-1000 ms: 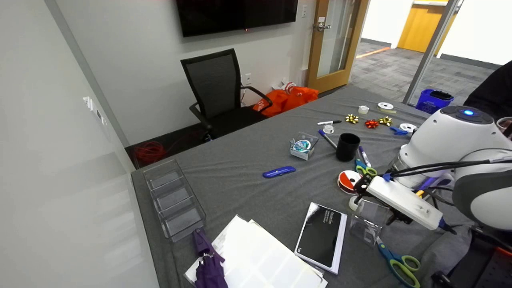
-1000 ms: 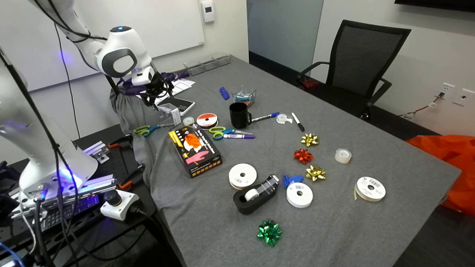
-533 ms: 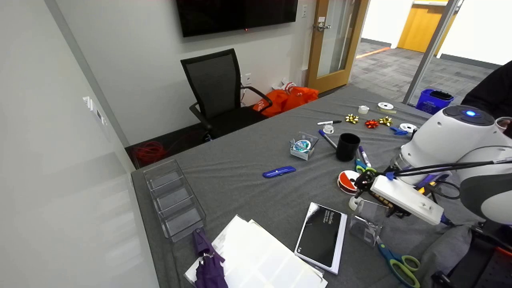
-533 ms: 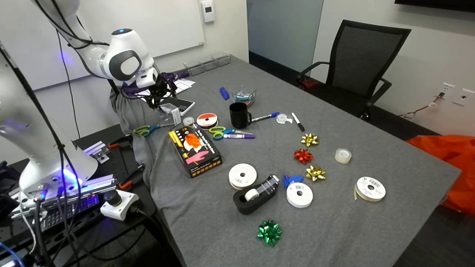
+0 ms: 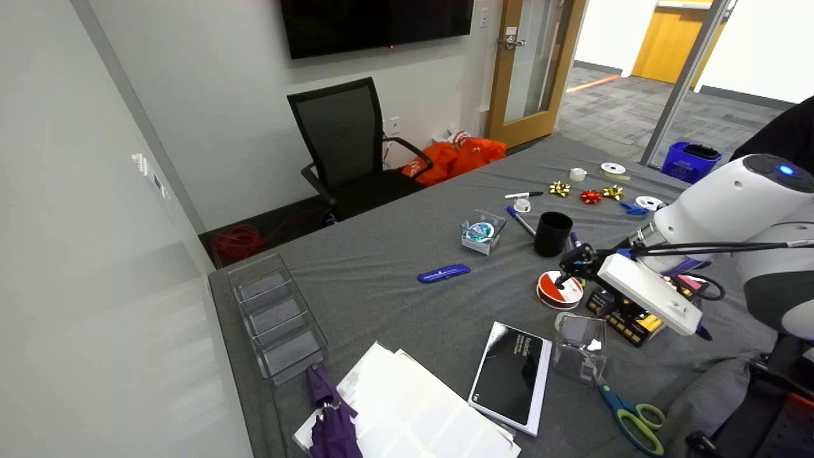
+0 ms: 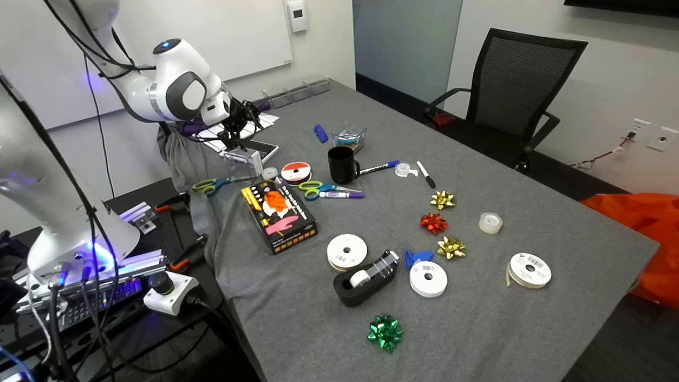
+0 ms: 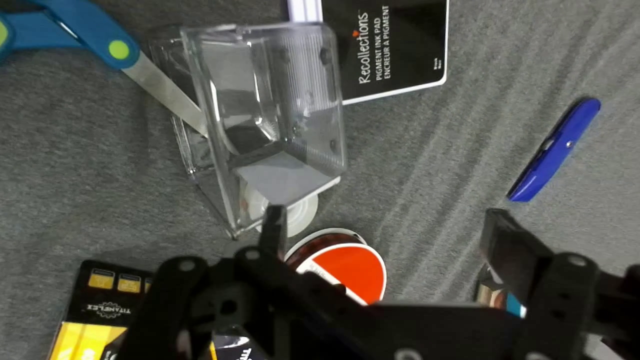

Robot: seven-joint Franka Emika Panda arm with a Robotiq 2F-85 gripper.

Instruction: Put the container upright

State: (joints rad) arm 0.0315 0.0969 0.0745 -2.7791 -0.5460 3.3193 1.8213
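And there's the clear plastic container [image 7: 265,110] — boxy, glossy, thin-walled, its rounded corners catching the light — out on the wrinkled grey cloth [image 7: 425,165]; whether it's upright, I can't tell. In the wrist view, the black-topped Recollections ink pad [image 7: 395,45] sits just beside it at two o'clock, blue-and-green scissors [image 7: 100,35] with a flat steel blade at ten, the round, red-faced ribbon spool [image 7: 352,270] at five. The claw [image 7: 387,227] is at four, black fingers [image 7: 274,232] spread wide, cloth between the tips; one overlaps the container's edge, contact unclear. In an exterior view, the white arm [image 6: 183,63] reaches from ten o'clock, wrist bent, claw angled down.
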